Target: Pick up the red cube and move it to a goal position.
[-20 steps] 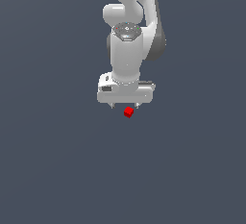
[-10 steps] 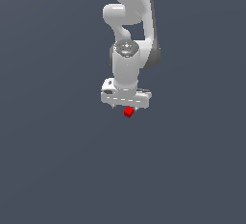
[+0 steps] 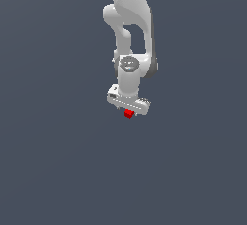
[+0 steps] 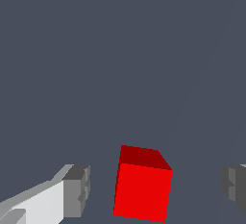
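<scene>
While gripper (image 4: 154,189) gapes, red cube (image 4: 142,185) sits between fingers.

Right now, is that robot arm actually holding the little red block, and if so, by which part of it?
Nothing is held. The red cube sits between the open fingers, with a clear gap on each side, so neither touches it.

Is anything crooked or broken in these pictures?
Nothing looks broken. The red cube sits between the open gripper's fingers with a gap on each side, so it isn't grabbed yet. It is turned a little askew to the fingers and closer to one of them. The grey floor looks plain.
</scene>
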Controlling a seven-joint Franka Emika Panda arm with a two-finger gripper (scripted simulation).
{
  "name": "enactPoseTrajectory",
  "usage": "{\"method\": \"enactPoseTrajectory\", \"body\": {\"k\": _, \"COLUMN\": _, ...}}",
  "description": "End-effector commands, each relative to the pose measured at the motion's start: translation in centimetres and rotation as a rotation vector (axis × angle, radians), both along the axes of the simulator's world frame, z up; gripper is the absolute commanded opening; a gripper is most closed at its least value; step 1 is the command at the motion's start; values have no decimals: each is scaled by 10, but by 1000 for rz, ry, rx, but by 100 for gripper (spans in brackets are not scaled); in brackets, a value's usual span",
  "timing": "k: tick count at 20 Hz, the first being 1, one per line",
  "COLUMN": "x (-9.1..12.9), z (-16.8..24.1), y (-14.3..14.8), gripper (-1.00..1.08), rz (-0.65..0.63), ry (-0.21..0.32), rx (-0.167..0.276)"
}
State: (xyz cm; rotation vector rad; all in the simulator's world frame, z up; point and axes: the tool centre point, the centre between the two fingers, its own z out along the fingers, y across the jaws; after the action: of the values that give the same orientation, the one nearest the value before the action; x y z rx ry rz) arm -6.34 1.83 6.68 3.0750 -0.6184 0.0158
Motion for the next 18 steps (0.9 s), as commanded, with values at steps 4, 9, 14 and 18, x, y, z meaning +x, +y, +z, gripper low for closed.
{"method": "enactPoseTrajectory", "body": {"k": 4, "x": -13, "z": -29, "y": 7, "gripper": 100, "rz": -93, "ry": 5, "rx": 3}}
{"method": "enactPoseTrajectory", "body": {"k": 9, "x": -19, "z": -43, "y": 11, "gripper": 100, "rz": -138, "ry": 8, "rx": 5}}
{"method": "enactPoseTrajectory", "body": {"k": 14, "x": -20, "z": -47, "y": 13, "gripper": -100, "rz": -148, "ry": 8, "rx": 7}}
{"method": "enactPoseTrajectory", "body": {"k": 18, "x": -20, "z": -47, "y": 13, "gripper": -100, "rz": -148, "ry": 8, "rx": 7}}
